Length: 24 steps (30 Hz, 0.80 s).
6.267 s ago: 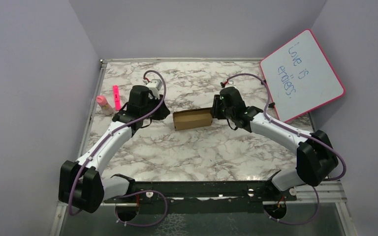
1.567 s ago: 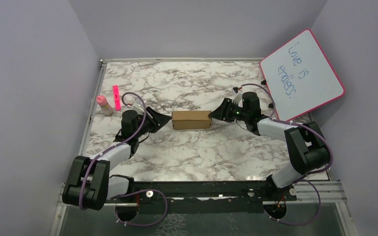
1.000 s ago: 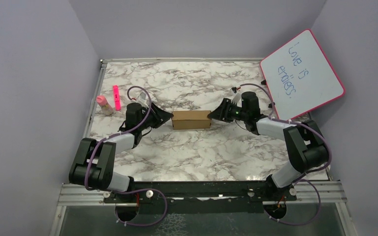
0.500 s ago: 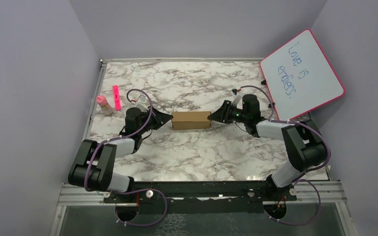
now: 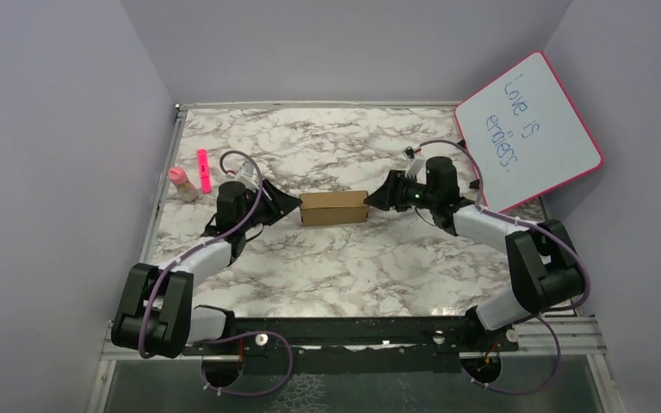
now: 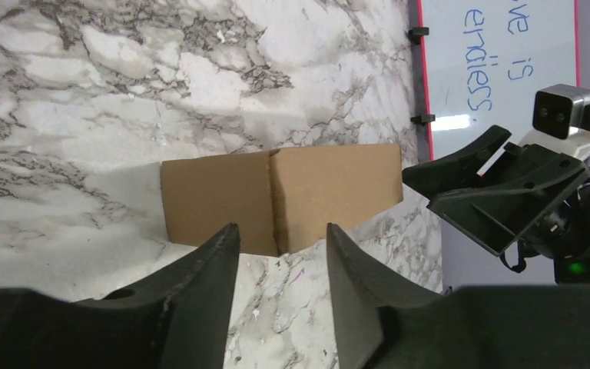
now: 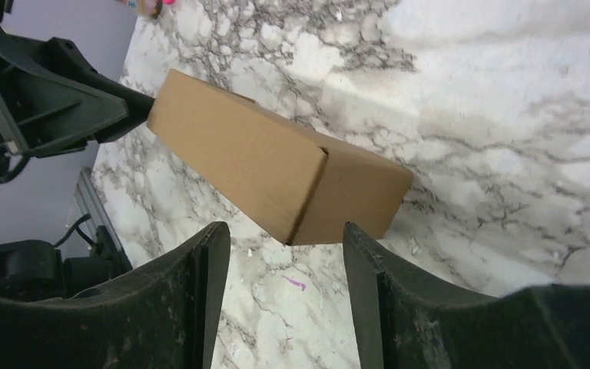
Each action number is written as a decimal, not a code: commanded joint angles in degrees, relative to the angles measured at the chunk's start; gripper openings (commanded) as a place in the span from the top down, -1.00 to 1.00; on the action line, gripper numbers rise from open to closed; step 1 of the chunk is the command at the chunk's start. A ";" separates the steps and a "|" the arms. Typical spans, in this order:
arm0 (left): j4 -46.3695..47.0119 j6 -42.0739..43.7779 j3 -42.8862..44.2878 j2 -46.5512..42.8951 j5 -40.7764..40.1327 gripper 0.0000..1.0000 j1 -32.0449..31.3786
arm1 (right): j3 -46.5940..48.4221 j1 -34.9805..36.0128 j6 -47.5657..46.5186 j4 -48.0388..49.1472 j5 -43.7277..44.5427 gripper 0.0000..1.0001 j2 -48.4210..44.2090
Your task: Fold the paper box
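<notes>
The paper box (image 5: 334,207) is a small closed brown carton lying flat on the marble table, long side left to right. My left gripper (image 5: 287,206) is open, its tips at the box's left end; the left wrist view shows the box (image 6: 280,197) just beyond the spread fingers (image 6: 215,254). My right gripper (image 5: 380,194) is open, its tips at the box's right end; the right wrist view shows the box (image 7: 276,165) just past its fingers (image 7: 357,246). Neither gripper holds anything.
A pink-framed whiteboard (image 5: 529,129) leans at the back right wall. A pink marker (image 5: 203,169) and a small pink-capped bottle (image 5: 180,182) lie at the table's left edge. Purple walls enclose the table on three sides.
The left arm lowered and both grippers stayed at the box's two ends, fingers pointing at it. Over the last half second the box stays almost still while the grippers move.
</notes>
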 commanded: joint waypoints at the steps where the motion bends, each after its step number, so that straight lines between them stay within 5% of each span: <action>1: -15.21 9.22 8.06 -6.62 -3.03 -0.05 0.08 | 4.83 0.00 -6.60 -5.46 0.37 -0.29 -3.67; 11: -33.82 29.18 19.40 -17.79 -8.90 -0.58 0.43 | 10.79 1.74 -21.56 -11.86 -5.67 -0.76 -4.50; 18: -45.59 40.70 24.48 -23.81 -16.42 -0.78 -1.37 | 20.21 6.65 -39.51 -25.59 -5.75 -0.77 -1.54; 24: -46.62 44.15 20.06 -31.36 -23.79 -0.95 -5.43 | 30.75 12.33 -53.83 -40.05 0.60 -0.80 4.30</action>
